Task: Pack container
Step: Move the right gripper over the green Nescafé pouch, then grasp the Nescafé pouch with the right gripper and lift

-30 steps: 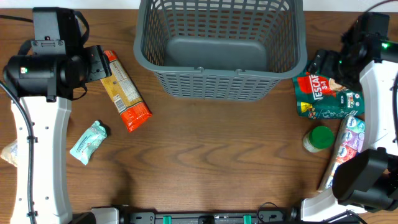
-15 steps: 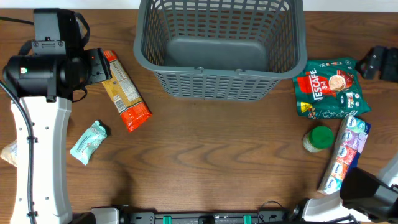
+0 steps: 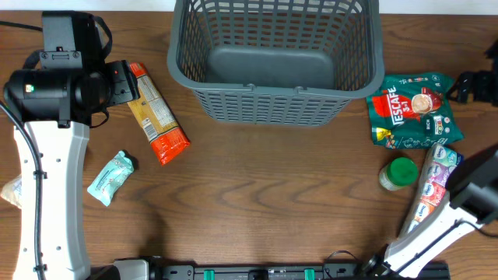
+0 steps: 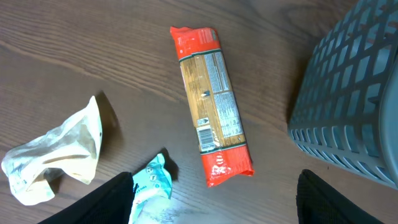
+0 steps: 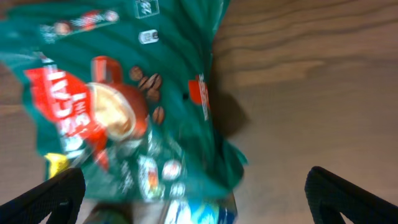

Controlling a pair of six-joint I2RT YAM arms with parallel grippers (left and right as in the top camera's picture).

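Observation:
The dark grey basket (image 3: 276, 89) stands at the back middle with nothing in it; its slotted side shows in the left wrist view (image 4: 354, 106). My left gripper (image 3: 117, 82) is open and empty (image 4: 217, 205), hovering next to a red and tan packet (image 3: 156, 115) (image 4: 211, 106). My right gripper (image 3: 473, 84) is at the far right edge, open and empty (image 5: 199, 205), just right of a green Nescafe bag (image 3: 412, 109) (image 5: 124, 93).
A small teal packet (image 3: 110, 177) (image 4: 152, 183) and a crumpled beige bag (image 3: 9, 190) (image 4: 56, 152) lie at the left. A green-lidded jar (image 3: 398, 173) and a long blue and white packet (image 3: 432, 194) lie below the Nescafe bag.
My right arm has swung away from above the Nescafe bag to the table's right edge, uncovering the bag. The left arm and all items have not moved.

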